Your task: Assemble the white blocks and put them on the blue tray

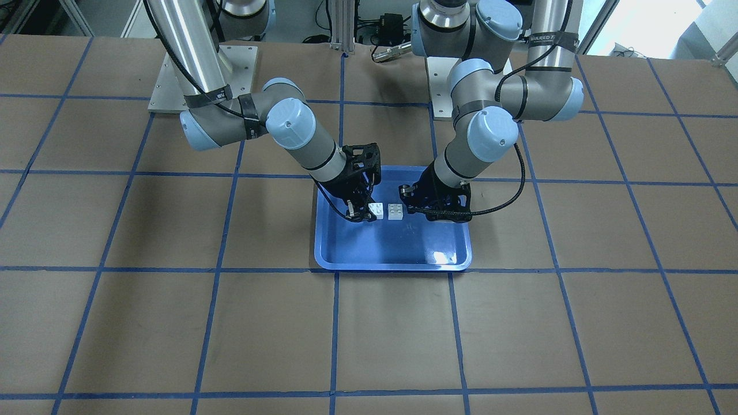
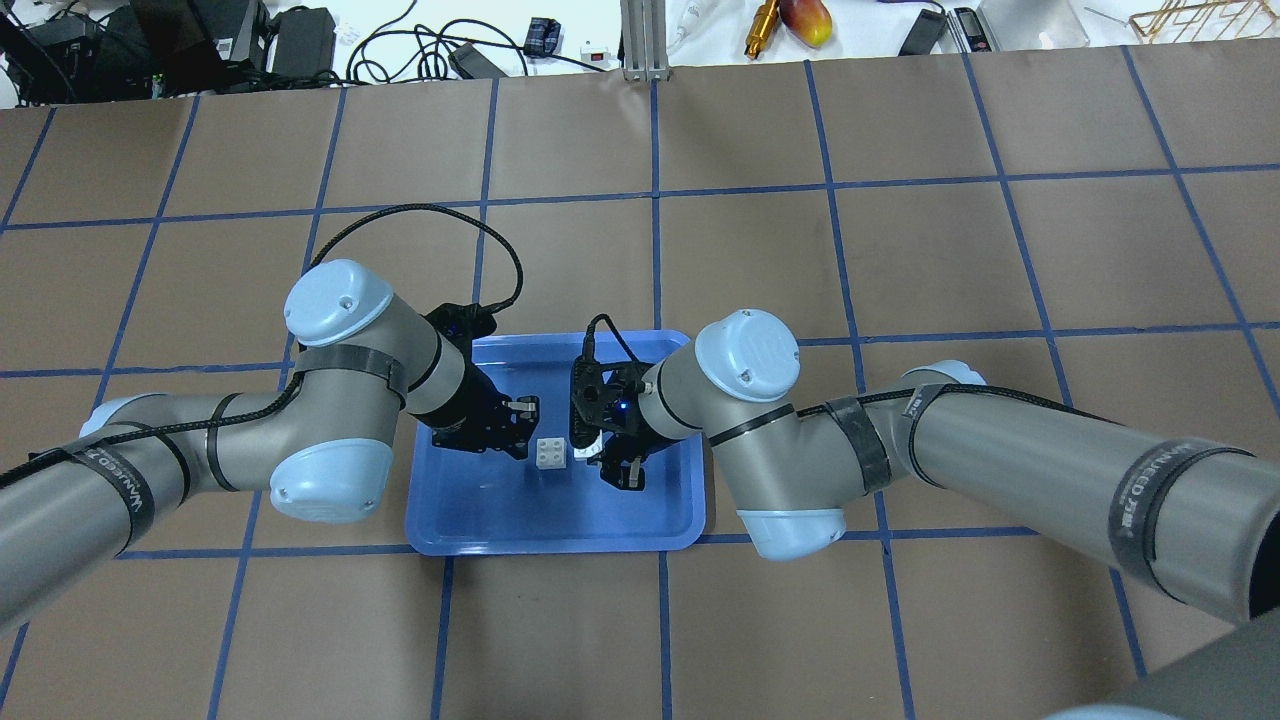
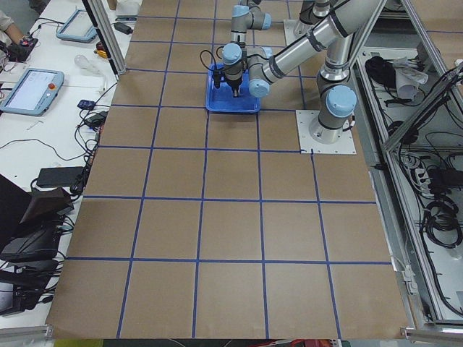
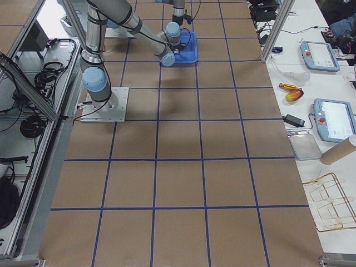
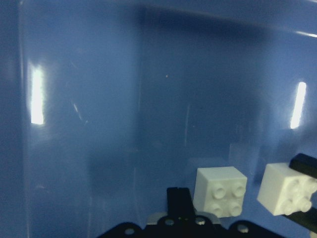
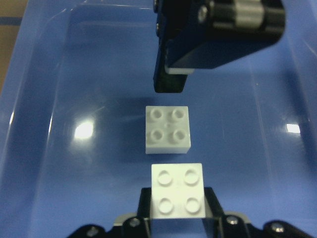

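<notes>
The blue tray (image 1: pixel 392 266) lies at the table's middle, also in the overhead view (image 2: pixel 550 545). Two white four-stud blocks are over it, side by side and apart. My right gripper (image 1: pixel 362 214) is shut on one white block (image 6: pixel 177 196) and holds it low over the tray floor. The other white block (image 6: pixel 168 129) rests loose on the tray (image 6: pixel 49 148), just ahead of the held one. My left gripper (image 2: pixel 522 425) hovers beside the loose block (image 5: pixel 219 191), fingers together and holding nothing.
The table is brown paper with a blue tape grid (image 1: pixel 334 334). Two arm base plates (image 1: pixel 202 75) stand on the robot's side. Cables and small items (image 2: pixel 800 20) lie beyond the far edge. The arms lean over the tray's left and right rims.
</notes>
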Available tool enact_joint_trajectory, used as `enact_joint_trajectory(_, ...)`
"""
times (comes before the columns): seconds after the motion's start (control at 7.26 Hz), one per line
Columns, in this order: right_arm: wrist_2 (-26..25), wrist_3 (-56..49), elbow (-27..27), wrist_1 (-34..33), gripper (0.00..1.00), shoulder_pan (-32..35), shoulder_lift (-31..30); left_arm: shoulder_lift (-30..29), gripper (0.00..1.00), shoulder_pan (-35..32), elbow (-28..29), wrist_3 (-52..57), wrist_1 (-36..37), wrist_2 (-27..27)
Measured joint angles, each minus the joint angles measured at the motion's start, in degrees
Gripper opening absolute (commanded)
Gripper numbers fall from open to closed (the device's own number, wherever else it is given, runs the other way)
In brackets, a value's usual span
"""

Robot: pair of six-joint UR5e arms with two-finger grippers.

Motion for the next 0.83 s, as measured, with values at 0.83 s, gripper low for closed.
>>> enact_joint_trajectory(0.83, 0.05, 0.52, 0.00, -1.45, 0.00, 1.30, 1.30, -1.20, 0.01, -0.69, 0.13, -0.39, 0.35, -0.06)
